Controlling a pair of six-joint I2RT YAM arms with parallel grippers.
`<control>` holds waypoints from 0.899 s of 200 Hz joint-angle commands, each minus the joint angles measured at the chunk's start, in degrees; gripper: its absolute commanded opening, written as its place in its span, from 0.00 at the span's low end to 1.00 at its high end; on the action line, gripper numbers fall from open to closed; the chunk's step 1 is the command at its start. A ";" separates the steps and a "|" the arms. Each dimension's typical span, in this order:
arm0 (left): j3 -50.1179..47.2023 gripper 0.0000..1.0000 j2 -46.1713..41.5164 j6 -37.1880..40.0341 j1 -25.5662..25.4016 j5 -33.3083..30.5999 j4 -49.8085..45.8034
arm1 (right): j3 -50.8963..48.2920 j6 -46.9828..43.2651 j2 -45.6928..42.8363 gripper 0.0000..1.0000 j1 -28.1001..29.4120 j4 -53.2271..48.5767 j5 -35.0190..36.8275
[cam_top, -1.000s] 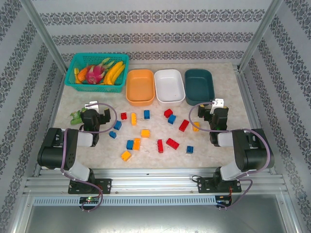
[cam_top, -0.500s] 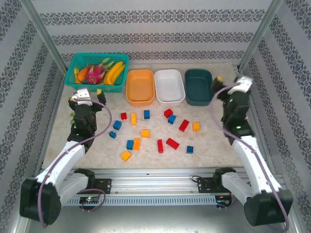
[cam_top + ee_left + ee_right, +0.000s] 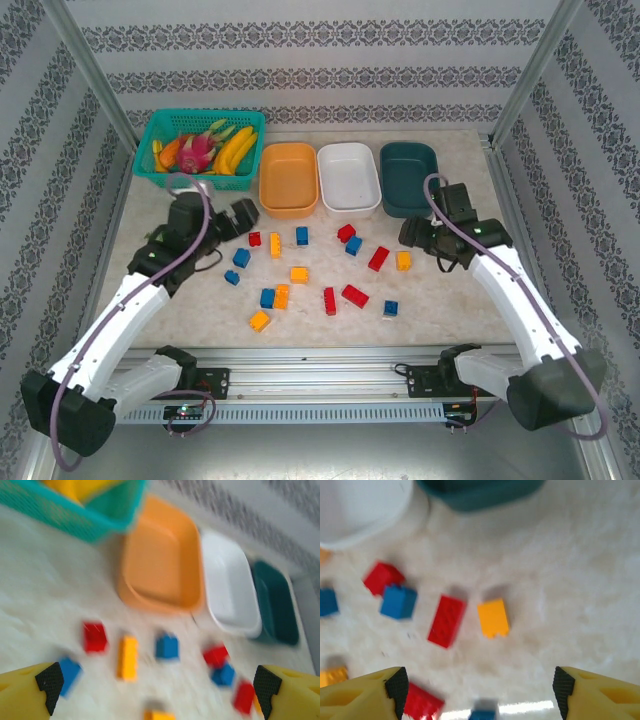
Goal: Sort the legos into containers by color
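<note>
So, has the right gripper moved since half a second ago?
Yes. Seen from above, the right gripper has gone left and nearer, from beside the right end of the dark teal bin to just in front of it.

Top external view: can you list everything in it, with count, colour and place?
small red plastic studded bricks: five, red, scattered mid-table
small blue plastic studded bricks: six, blue, same scatter
small yellow-orange plastic studded bricks: five, yellow-orange, same scatter
smooth oval plastic bins: three, orange, white, dark teal, far row, left to right, empty
rectangular mesh basket: one, teal, far left, holding toy fruit
left pincer: open, near orange bin
right pincer: open, near dark teal bin
</note>
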 commanded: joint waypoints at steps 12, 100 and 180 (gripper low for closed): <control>-3.14 1.00 -1.90 -3.48 -8.39 9.49 -0.17 | -0.90 -6.34 7.62 0.74 0.18 -5.34 -5.93; 15.23 1.00 11.21 6.18 -24.99 -2.37 -6.03 | -0.19 -12.04 24.86 0.68 -3.03 1.63 -7.28; 25.08 1.00 21.97 8.22 -28.77 -1.71 -5.75 | 4.34 -14.27 33.48 0.58 -3.58 3.71 -6.75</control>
